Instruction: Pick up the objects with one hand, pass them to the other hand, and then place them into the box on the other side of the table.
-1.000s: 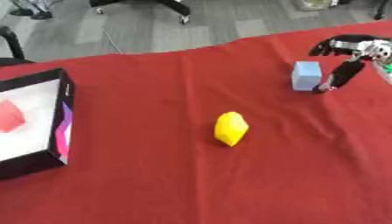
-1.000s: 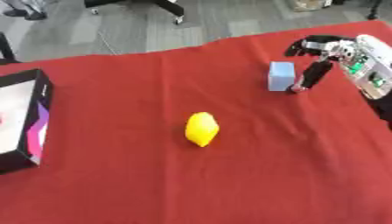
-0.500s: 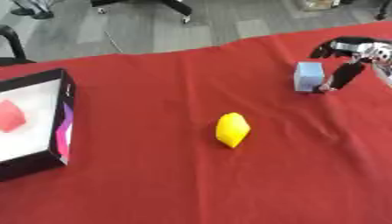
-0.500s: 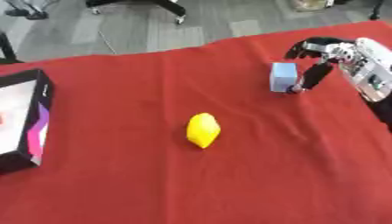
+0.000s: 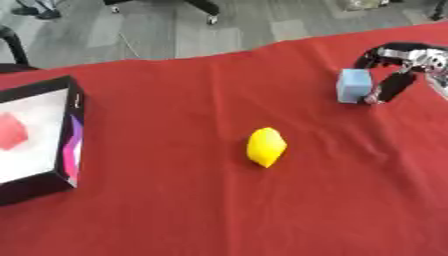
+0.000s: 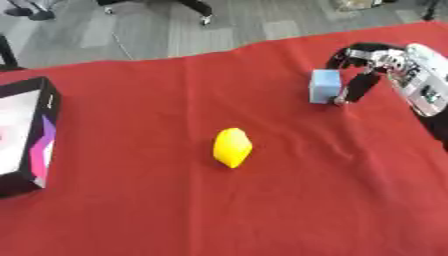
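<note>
Your right fingers have closed in a little since a second ago: on the red table (image 5: 175, 210), your right hand (image 6: 372, 67) still curls beside the pale blue block (image 6: 325, 86) near the far right edge, touching, not clasping it.

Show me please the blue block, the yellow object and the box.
blue block (image 6: 325, 86), right eye view, front face.
yellow object (image 5: 265, 146), left eye view, middle.
box (image 5: 73, 134), left eye view, right wall.

The box (image 5: 39, 145) sits at the table's (image 5: 175, 210) left edge with one object (image 5: 10, 131) inside it. A second object (image 5: 266, 146) lies near the table's centre. A block (image 6: 325, 86) stands far right, toward the rear, with the right hand (image 6: 372, 65) just beside it on its right.
</note>
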You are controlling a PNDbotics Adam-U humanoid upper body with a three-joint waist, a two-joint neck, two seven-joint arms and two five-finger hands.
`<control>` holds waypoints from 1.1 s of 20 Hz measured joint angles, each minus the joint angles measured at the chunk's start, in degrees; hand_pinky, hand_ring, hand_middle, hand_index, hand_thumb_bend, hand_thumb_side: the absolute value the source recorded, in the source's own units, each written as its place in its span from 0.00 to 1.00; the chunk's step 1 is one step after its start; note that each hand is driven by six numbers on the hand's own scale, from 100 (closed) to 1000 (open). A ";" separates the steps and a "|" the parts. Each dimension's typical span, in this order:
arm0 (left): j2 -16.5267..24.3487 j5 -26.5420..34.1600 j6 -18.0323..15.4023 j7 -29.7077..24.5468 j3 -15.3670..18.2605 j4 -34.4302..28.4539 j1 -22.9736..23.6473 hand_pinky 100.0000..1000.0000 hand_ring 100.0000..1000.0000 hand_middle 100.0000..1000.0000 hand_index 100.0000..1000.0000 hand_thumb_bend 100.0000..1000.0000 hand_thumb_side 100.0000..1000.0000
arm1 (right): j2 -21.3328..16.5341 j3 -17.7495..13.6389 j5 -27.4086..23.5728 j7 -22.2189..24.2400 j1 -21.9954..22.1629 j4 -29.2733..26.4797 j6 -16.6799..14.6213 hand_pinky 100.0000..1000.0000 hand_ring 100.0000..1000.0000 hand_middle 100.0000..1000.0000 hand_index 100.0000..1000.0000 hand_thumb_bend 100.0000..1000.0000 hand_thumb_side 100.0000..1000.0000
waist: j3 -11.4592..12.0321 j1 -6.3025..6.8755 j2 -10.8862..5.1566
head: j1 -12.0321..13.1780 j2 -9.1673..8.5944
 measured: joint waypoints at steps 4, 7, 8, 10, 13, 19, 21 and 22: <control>-0.01 0.00 -0.02 0.01 0.13 0.00 0.00 0.78 0.61 0.64 0.73 0.12 0.50 | 0.35 0.01 -0.53 -0.24 0.11 0.00 0.18 0.91 0.84 0.66 0.73 0.30 0.00 | 0.04 0.00 0.11 | -0.01 -0.12; -0.01 0.00 -0.04 0.01 0.14 0.00 0.00 0.78 0.61 0.64 0.73 0.12 0.50 | 0.35 0.01 -1.08 -0.42 0.45 -0.10 0.34 0.91 0.83 0.61 0.69 0.27 0.00 | 0.04 0.00 0.11 | -0.01 -0.11; -0.02 0.00 -0.04 0.01 0.14 0.00 0.00 0.78 0.61 0.64 0.73 0.12 0.50 | 0.35 0.00 -1.26 -0.54 0.50 -0.22 0.42 0.91 0.82 0.58 0.67 0.26 0.00 | 0.04 0.00 0.11 | -0.01 -0.11; -0.02 0.00 -0.06 0.01 0.15 0.01 0.01 0.78 0.60 0.64 0.73 0.12 0.50 | 0.35 0.00 -1.60 -0.72 0.56 -0.38 0.45 0.90 0.81 0.57 0.66 0.27 0.00 | 0.04 0.00 0.11 | 0.03 -0.08; -0.02 0.00 -0.10 0.06 0.19 0.01 0.11 0.78 0.59 0.64 0.73 0.12 0.50 | 0.35 0.00 -2.30 -1.17 0.58 -0.46 0.57 0.90 0.80 0.56 0.63 0.26 0.00 | 0.02 0.00 0.11 | 0.07 -0.05; -0.02 0.00 -0.19 0.15 0.46 0.16 0.45 0.78 0.59 0.64 0.73 0.11 0.50 | 0.34 0.00 -3.60 -2.56 0.58 -1.46 0.89 0.89 0.77 0.51 0.57 0.25 0.00 | -0.34 0.00 0.11 | 0.15 0.46; -0.02 0.00 -0.20 0.16 0.48 0.29 0.59 0.78 0.59 0.64 0.73 0.11 0.50 | 0.34 -0.01 -4.28 -3.15 0.57 -1.84 1.08 0.88 0.76 0.50 0.57 0.25 0.00 | -0.54 0.00 0.10 | 0.26 0.53; -0.02 0.00 -0.21 0.17 0.49 0.33 0.76 0.78 0.59 0.64 0.73 0.11 0.50 | 0.34 -0.03 -4.80 -3.52 0.56 -2.19 1.20 0.87 0.76 0.50 0.56 0.26 0.00 | -0.71 0.00 0.07 | 0.33 0.72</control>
